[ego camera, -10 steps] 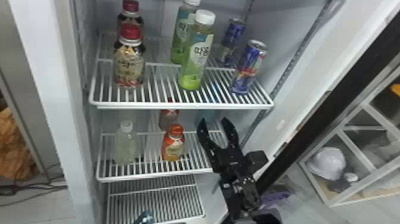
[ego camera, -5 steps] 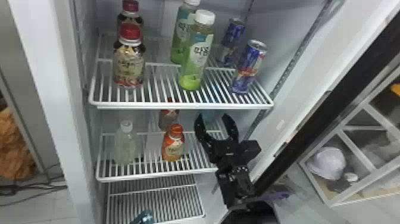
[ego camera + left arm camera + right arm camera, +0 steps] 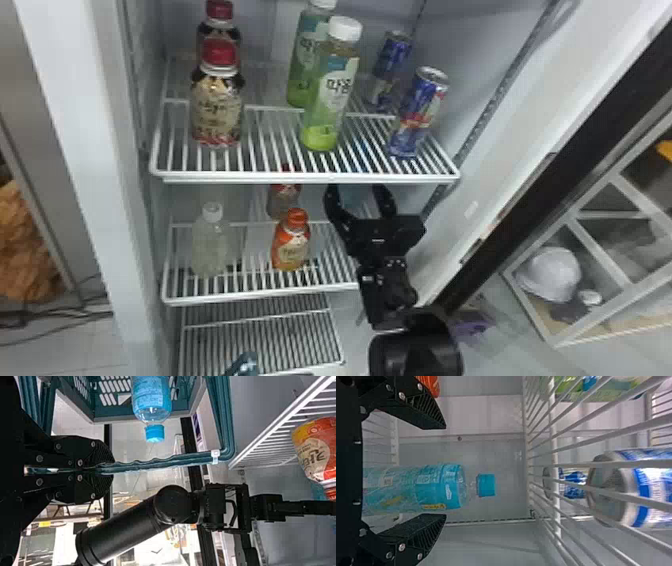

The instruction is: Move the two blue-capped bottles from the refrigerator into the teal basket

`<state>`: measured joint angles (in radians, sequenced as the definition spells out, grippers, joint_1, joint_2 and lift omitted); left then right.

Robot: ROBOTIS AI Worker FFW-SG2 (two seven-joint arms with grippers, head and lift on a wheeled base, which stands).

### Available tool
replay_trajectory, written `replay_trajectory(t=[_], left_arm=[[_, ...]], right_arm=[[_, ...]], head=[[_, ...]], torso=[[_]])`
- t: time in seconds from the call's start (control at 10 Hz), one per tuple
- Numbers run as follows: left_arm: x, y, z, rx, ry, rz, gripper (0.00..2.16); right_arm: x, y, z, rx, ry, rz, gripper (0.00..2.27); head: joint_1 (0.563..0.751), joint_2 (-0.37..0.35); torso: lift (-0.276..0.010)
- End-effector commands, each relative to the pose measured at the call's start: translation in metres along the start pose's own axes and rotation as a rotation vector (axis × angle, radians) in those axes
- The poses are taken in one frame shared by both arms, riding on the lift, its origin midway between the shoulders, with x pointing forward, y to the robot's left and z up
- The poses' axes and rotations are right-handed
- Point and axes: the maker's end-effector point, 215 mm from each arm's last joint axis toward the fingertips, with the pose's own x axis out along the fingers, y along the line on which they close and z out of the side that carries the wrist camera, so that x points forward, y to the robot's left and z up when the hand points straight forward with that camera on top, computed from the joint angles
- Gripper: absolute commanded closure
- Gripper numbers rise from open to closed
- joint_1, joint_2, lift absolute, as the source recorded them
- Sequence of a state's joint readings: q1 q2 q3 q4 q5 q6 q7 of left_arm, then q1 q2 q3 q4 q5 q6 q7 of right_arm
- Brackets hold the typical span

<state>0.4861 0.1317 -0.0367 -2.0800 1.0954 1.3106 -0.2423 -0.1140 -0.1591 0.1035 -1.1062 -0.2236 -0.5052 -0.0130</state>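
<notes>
In the head view my right gripper (image 3: 361,197) is at the middle shelf's right side, below the upper shelf's front edge. A blue-capped bottle (image 3: 431,487) stands on that shelf in the right wrist view; my right gripper (image 3: 445,471) is open with a finger on either side of it, not closed on it. The left wrist view has my left gripper (image 3: 105,470) shut on the handle of the teal basket (image 3: 119,415). Another blue-capped bottle (image 3: 152,403) is at the basket, its cap toward the handle. A teal piece (image 3: 245,364) shows at the head view's bottom edge.
An orange bottle (image 3: 291,242) and a clear bottle (image 3: 210,245) stand left of the right gripper. The upper shelf (image 3: 310,178) holds green bottles, red-capped bottles and cans above it. The refrigerator's side wall (image 3: 480,165) is close on the right.
In the head view the right gripper has moved slightly, going deeper into the refrigerator, with its wrist turned a bit. The teal piece at the bottom has stayed in place.
</notes>
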Motion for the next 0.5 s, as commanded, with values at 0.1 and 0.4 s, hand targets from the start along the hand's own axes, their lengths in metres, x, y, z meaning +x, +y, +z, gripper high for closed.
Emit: replay_trajectory(t=[0.1,0.4], left_arm=[[0.000,0.000,0.000,0.000,-0.001,-0.001,1.11],[0.000,-0.001,0.002,0.005,-0.001,0.000,1.11]], right_arm=[[0.014,-0.005,-0.005,-0.013,0.032,-0.017,0.18],[0.027,-0.009,-0.006,-0.031,0.052,-0.029,0.16]], head=[[0.695,-0.350],[0.695,-0.350]], torso=[[-0.136],[-0.136]])
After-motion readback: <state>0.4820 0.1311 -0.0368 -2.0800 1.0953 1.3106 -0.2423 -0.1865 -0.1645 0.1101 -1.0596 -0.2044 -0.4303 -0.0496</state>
